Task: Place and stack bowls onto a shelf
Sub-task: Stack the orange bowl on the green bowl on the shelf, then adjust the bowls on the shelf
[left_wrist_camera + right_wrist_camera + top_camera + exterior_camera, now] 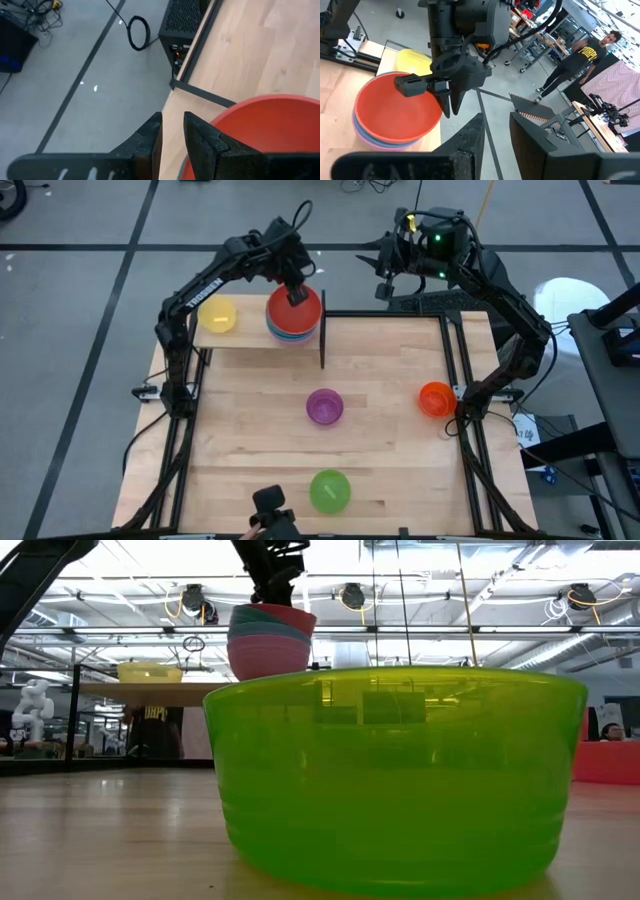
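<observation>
On the shelf (250,337) at the table's far left stand a yellow bowl (217,315) and a stack of larger bowls (268,645) with a red bowl (296,315) on top. My left gripper (172,131) hangs over that stack, slanting down at the red bowl's rim. Its fingers stand a narrow gap apart. My right gripper (497,127) is raised beyond the table's far edge, about level, open a little and holding nothing. It faces the left gripper (451,105) and the stack. My left gripper has one finger (202,137) right beside the red bowl's rim (225,117). I cannot tell whether it touches. A small part of the bowl's edge shows low between the fingers. The bowl sits level on the stack.
A purple bowl (324,406) stands mid-table, an orange bowl (436,398) at the right edge and a green bowl (330,490) near the front, close before the low camera. A thin black shelf post (322,340) stands right of the stack. A person (585,55) stands in the room behind.
</observation>
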You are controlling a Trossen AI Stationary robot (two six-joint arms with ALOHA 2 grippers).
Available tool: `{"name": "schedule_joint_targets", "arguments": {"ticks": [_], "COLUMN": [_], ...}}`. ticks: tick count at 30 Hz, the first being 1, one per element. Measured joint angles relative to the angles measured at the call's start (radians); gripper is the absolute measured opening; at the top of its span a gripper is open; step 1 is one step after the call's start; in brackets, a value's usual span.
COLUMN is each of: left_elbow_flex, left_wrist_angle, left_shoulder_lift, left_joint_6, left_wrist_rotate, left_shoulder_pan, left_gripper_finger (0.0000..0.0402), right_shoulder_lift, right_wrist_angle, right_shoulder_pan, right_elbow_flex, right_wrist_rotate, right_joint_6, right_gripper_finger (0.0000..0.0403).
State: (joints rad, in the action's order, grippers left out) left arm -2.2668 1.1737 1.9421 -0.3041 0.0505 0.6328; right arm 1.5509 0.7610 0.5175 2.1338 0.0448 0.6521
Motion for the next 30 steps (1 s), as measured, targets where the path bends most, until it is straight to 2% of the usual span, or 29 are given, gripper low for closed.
{"name": "schedule_joint_targets", "arguments": {"ticks": [15, 20, 25, 30], "left_elbow_flex": [0.0, -0.003, -0.001, -0.002], "left_wrist_angle": [0.018, 0.134, 0.282, 0.354], "left_shoulder_lift": [-0.009, -0.092, -0.147, -0.18], "left_joint_6": [0.037, 0.09, 0.168, 0.233], "left_wrist_rotate": [-0.001, 0.007, 0.077, 0.12], "left_shoulder_pan": [-0.004, -0.024, -0.075, -0.14], "left_gripper_finger": [0.0086, 0.0085, 0.0085, 0.0085], "right_shoulder_lift": [0.0, 0.0, 0.0, 0.0], "right_wrist_angle": [0.0, 0.0, 0.0, 0.0], "right_shoulder_pan": [0.0, 0.0, 0.0, 0.0], "right_elbow_flex": [0.0, 0.0, 0.0, 0.0], "right_wrist_rotate": [0.0, 0.0, 0.0, 0.0], "right_joint_6": [0.0, 0.0, 0.0, 0.023], "right_gripper_finger": [0.0084, 0.0084, 0.0084, 0.0084]}}
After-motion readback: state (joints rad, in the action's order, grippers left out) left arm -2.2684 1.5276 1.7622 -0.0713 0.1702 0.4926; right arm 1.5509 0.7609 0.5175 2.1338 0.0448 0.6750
